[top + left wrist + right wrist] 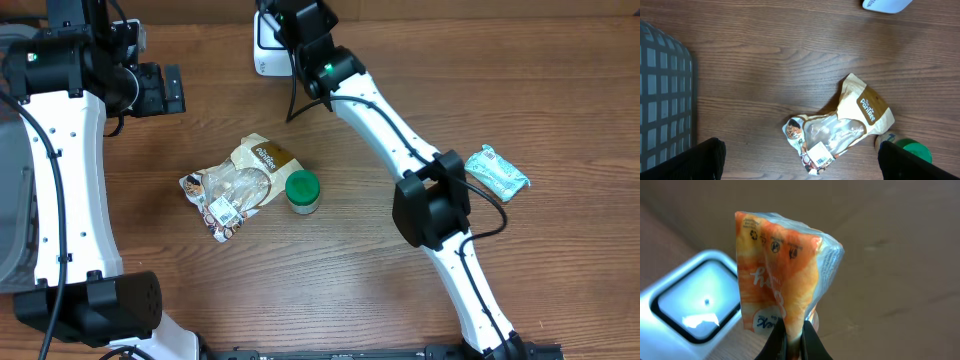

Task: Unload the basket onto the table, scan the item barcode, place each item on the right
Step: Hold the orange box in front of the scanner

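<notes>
My right gripper is shut on the lower edge of an orange plastic packet, which stands upright above the fingers. The packet hangs just right of the white scanner, whose glass window faces up. In the overhead view the right wrist sits over the scanner at the table's far edge, and the packet is hidden under it. My left gripper stands open at the far left with nothing between its fingers.
A brown snack bag with a white label lies mid-table, beside a green-lidded jar. A teal packet lies to the right. A grey mesh basket stands at the left.
</notes>
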Action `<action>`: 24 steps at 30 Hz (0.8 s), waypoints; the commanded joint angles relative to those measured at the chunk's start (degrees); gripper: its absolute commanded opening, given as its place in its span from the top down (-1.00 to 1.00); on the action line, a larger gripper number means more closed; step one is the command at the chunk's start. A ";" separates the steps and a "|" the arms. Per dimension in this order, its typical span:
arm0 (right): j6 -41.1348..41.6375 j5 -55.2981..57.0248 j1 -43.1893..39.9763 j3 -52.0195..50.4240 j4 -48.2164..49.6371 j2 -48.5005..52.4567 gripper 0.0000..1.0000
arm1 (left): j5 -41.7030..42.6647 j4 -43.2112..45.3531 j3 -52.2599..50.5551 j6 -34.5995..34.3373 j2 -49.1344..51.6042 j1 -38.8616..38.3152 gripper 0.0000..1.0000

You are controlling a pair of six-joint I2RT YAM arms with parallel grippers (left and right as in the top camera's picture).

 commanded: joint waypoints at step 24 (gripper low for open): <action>-7.61 -0.22 2.14 0.79 -1.14 3.48 0.92 | 0.44 0.04 -0.11 0.92 0.44 -0.11 -1.00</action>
